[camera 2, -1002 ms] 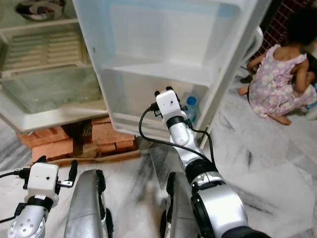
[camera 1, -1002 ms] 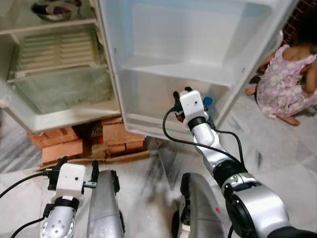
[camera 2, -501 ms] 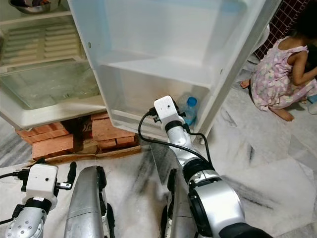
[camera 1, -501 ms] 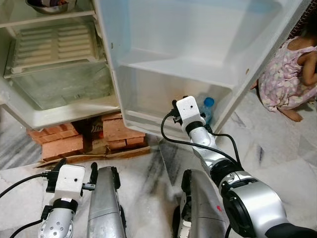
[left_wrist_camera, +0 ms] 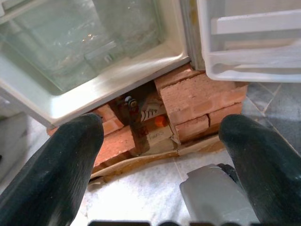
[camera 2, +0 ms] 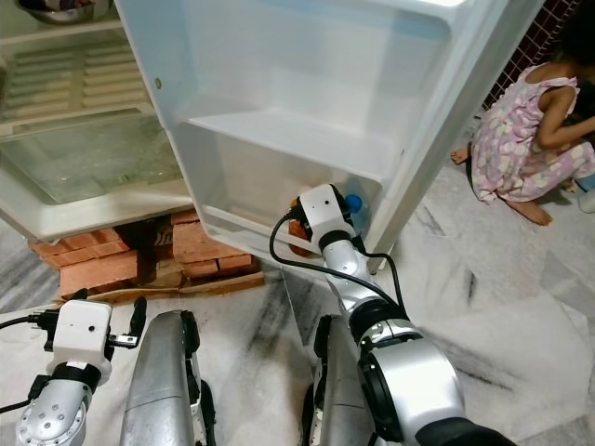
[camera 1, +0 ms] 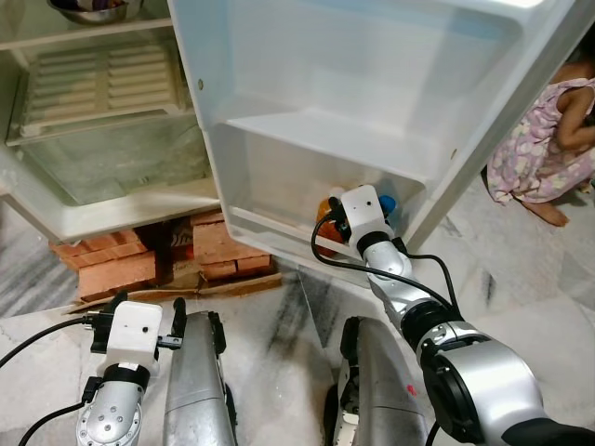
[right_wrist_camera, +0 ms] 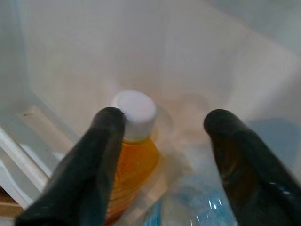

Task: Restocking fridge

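Right gripper (right_wrist_camera: 160, 155) sits at lower door bin of the white fridge door (camera 1: 372, 84), centre-right of the left eye view. Jaws apart, nothing clamped; in the wrist view one finger (right_wrist_camera: 94, 165) is beside the neck of the orange-liquid bottle w/ white cap (right_wrist_camera: 134, 141), whether touching or not can't tell. Other finger well clear.

Orange bottle stands upright in the translucent white door bin (camera 1: 279, 200), low centre of the door. Just beside it, a clear plastic bottle w/ blue cap (camera 2: 353, 204), also in the bin. Judgement: bottle looks placed, release done or nearly so.

Left gripper (left_wrist_camera: 160, 155) idle, lower left of the left eye view, jaws wide apart, empty; it looks at the red brick stack (left_wrist_camera: 197, 101) under the fridge and the glass crisper shelf (left_wrist_camera: 89, 42).

Risks:
- Near finger close to the cap; a sideways pull-out could catch the neck, tip the bottle into the blue-cap one or over the bin lip.
- Bin is tight w/ two bottles; any nudge may topple both.
- Person in floral dress (camera 1: 548, 139) crouched on the marble floor (camera 1: 521, 269), upper right, near the door edge; swinging the door or stepping back toward that side needs care.
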You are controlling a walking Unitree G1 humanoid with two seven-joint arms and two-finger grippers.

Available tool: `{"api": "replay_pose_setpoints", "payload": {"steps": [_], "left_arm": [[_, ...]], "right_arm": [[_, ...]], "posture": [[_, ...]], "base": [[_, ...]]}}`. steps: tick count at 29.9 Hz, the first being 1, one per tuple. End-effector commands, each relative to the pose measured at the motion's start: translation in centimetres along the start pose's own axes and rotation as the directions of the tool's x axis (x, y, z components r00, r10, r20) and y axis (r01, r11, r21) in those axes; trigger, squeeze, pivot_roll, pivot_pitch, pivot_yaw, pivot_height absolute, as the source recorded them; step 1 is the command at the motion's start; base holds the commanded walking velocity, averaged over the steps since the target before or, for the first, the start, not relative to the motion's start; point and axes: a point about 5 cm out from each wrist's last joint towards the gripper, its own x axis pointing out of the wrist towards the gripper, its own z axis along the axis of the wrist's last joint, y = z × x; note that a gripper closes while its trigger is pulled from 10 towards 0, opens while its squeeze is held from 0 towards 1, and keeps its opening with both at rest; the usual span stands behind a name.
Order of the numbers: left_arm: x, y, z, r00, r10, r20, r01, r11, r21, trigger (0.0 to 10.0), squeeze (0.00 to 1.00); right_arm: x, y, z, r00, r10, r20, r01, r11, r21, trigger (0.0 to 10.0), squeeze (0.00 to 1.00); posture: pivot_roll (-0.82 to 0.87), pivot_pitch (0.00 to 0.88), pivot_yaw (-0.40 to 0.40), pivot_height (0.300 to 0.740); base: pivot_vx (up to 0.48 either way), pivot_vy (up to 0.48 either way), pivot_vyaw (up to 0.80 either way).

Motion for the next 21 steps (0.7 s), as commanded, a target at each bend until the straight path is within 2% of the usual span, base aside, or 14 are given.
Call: {"api": "replay_pose_setpoints", "payload": {"steps": [1, 6, 9, 13, 16, 21], "left_arm": [[0.0, -0.1, -0.6, 1.0, 0.0, -0.024, 0.0, 1.0, -0.007, 10.0, 0.0], [0.3, -0.2, -0.7, 1.0, 0.003, -0.024, -0.003, 1.0, -0.011, 10.0, 0.0], [0.9, -0.5, -0.7, 1.0, 0.007, -0.019, -0.007, 1.0, -0.015, 10.0, 0.0], [1.8, -0.6, -0.6, 1.0, 0.008, -0.006, -0.008, 1.0, -0.024, 10.0, 0.0], [2.1, -0.7, -0.6, 1.0, 0.006, -0.003, -0.006, 1.0, -0.026, 10.0, 0.0], [3.8, -1.3, -0.4, 1.0, -0.01, 0.01, 0.01, 1.0, -0.025, 10.0, 0.0]], "right_arm": [[-0.2, -0.2, -0.7, 0.999, -0.001, -0.034, 0.001, 1.0, 0.0, 10.0, 1.0], [-0.2, -0.2, -0.7, 1.0, 0.003, -0.026, -0.003, 1.0, -0.005, 10.0, 1.0], [-0.1, -0.5, -0.2, 1.0, 0.008, 0.006, -0.008, 1.0, 0.025, 10.0, 1.0], [-0.6, -1.0, -0.3, 0.998, 0.004, 0.056, -0.01, 0.994, 0.105, 10.0, 1.0], [-0.9, -1.2, -0.6, 0.998, -0.004, 0.068, -0.005, 0.992, 0.126, 10.0, 1.0], [-2.4, -1.4, -1.5, 0.992, -0.042, 0.12, 0.016, 0.979, 0.205, 10.0, 1.0]], "posture": [[0.18, 0.165, -0.057, 0.538], [0.18, 0.155, -0.062, 0.538], [0.17, 0.122, -0.072, 0.538], [0.16, 0.094, -0.074, 0.538], [0.15, 0.082, -0.074, 0.538], [0.11, 0.03, -0.058, 0.538]], "base": [[0.0, 0.0, 0.0], [0.0, 0.0, 0.0], [0.0, 0.0, 0.0], [0.0, 0.0, 0.0], [0.0, 0.0, 0.0], [0.0, 0.0, 0.0]]}}
